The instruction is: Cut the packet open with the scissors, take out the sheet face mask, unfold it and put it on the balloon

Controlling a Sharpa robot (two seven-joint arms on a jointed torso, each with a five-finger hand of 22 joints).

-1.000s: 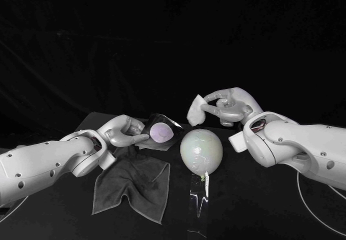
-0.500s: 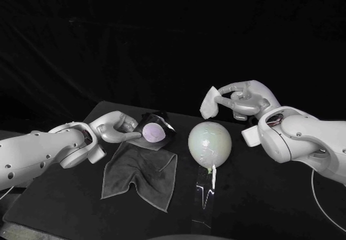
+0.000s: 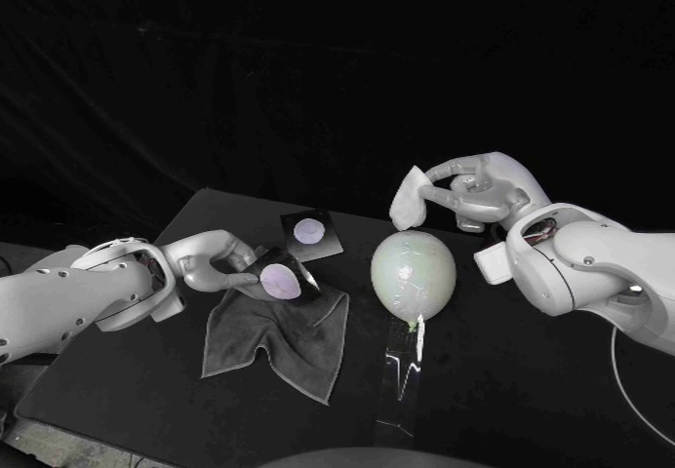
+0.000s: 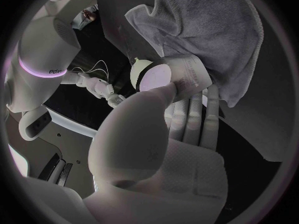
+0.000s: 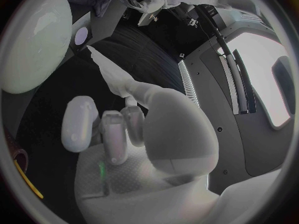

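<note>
My left hand point(image 3: 211, 265) holds a dark packet point(image 3: 282, 283) with a lavender disc on it, low over a grey cloth. In the left wrist view the thumb and fingers point(image 4: 187, 114) pinch that packet point(image 4: 159, 77). A second dark piece with a lavender disc point(image 3: 309, 234) lies flat on the table behind it. My right hand point(image 3: 486, 190) pinches the folded white sheet mask point(image 3: 411, 200) just above the pale balloon point(image 3: 413, 273). The right wrist view shows the mask point(image 5: 109, 72) beside the balloon point(image 5: 34, 40).
The balloon stands on a clear holder point(image 3: 401, 375) at the middle of the black table point(image 3: 535, 390). The crumpled grey cloth point(image 3: 282, 331) lies under and in front of my left hand. The table's front left edge runs near my left arm.
My left hand has drawn back toward the cloth with a packet in it, and a second dark piece now lies where it was. My right hand has held still with the mask.
</note>
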